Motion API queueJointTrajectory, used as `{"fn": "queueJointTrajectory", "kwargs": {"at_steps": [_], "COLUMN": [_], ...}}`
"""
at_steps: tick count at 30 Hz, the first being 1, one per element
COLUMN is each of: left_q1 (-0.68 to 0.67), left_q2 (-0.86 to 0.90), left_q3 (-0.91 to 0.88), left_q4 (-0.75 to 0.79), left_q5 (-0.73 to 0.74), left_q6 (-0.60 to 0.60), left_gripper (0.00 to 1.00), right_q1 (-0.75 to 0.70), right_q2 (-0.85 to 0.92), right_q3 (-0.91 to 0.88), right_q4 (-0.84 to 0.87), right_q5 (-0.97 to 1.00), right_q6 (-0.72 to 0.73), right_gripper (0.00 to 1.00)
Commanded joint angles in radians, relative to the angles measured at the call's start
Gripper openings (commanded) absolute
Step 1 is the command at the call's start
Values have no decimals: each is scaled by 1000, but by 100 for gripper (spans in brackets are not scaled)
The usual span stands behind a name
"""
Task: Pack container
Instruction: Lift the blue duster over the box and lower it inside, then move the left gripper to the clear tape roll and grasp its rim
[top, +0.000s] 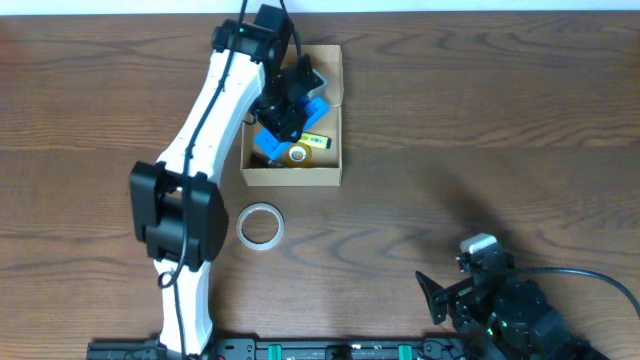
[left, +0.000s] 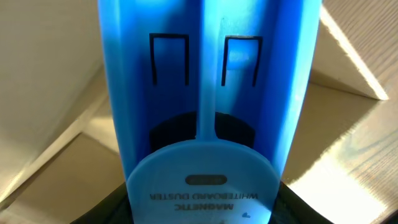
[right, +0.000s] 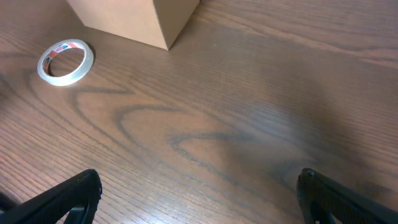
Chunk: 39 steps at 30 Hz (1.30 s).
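Our left arm (top: 215, 110) reaches into the box (top: 334, 176) at the far middle of the table (top: 450, 120), jaws clamped on the blue duster (left: 205, 93), which hangs right over the box's open inside. The right arm (top: 510, 315) rests well apart, jaws spread, empty.

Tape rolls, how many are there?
2. A white tape roll lies on the table near the container; a smaller yellowish roll sits inside it. The left arm covers part of the inside, so more may be hidden.
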Motion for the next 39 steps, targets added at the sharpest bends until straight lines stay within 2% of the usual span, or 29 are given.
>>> {"fn": "queueJointTrajectory", "kwargs": {"at_steps": [1,8,14,19,21,25,29,34,39], "left_q1": [-3,-3,-3,-3,-3,-3,-3,13,79], "left_q2": [29,71,82,82,82,82,79,30,-125], "left_q3": [1,1,1,1,1,1,10,75,87], "left_q4": [-2,0,2,8,8,8,8,-12,-98], "left_q5": [27,27,27,23,23,23,15,-37,-27], "left_q6": [19,21,21,21,21,18,-6,-153,-280], "left_gripper": [31,32,44,66,79,98,95,95,96], "right_q1": [-3,-3,-3,-3,-3,-3,-3,-3,-3], "right_q2": [-4,-4,-4,-4,-4,-4,-4,-4,-4], "right_q3": [2,2,2,2,2,2,2,2,2], "right_q4": [-1,-1,-1,-1,-1,-1,-1,-1,-1], "right_q5": [4,4,4,5,5,4,4,4,4], "right_q6": [12,12,12,12,12,12,12,12,12], "right_gripper": [99,99,99,99,99,99,99,99,99]}}
